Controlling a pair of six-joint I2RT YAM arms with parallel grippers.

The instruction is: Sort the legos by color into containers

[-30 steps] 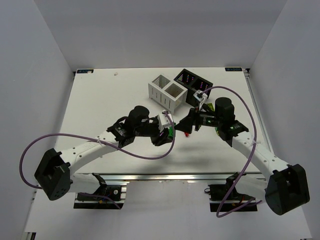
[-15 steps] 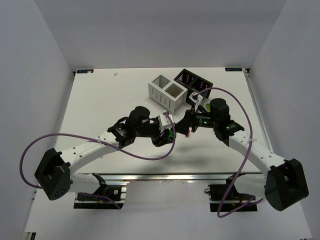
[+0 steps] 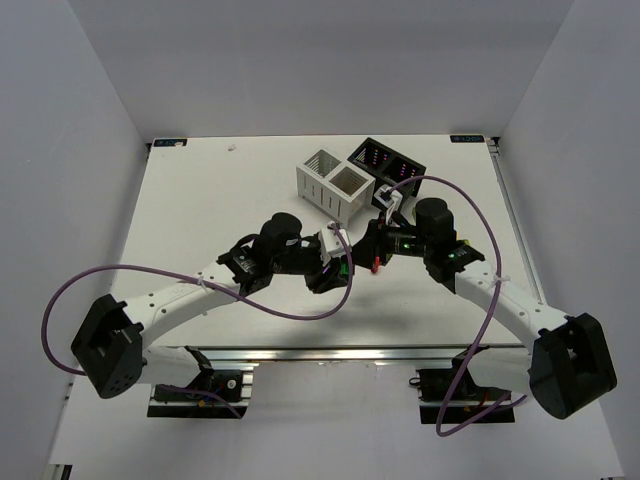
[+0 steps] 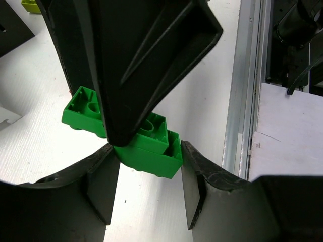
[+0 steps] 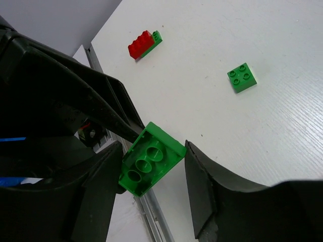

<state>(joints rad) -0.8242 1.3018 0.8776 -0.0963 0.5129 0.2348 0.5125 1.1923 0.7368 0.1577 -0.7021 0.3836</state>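
The left arm (image 3: 190, 290) reaches in from the near left corner across a broad white stretch of the surface (image 3: 200, 200). It ends about mid-surface, short of the white bin (image 3: 312, 180).

In the left wrist view, the left fingers (image 4: 98, 189) pinch the lower brick of a pair of joined green bricks (image 4: 151, 156) held above the surface. The upper brick juts out to one side with its hollow underside showing. The metal rail (image 4: 246, 101) along the near edge of the surface runs just beside them. A yellow-green brick (image 4: 31, 5) lies at the top corner of that view, cut off by the frame.

The right fingers (image 5: 202, 186) come in from the opposite side and bracket the hollow-sided green brick closely. Whether they already press on it cannot be told.

On the surface beyond, a red-and-green stack (image 5: 144, 44) lies close to an edge. A single square green brick (image 5: 241, 77) sits well apart from it on open white surface.

The black bin (image 3: 395, 166) stands touching the white one, near the right wrist. The right arm (image 3: 500, 300) runs back to the near right corner.
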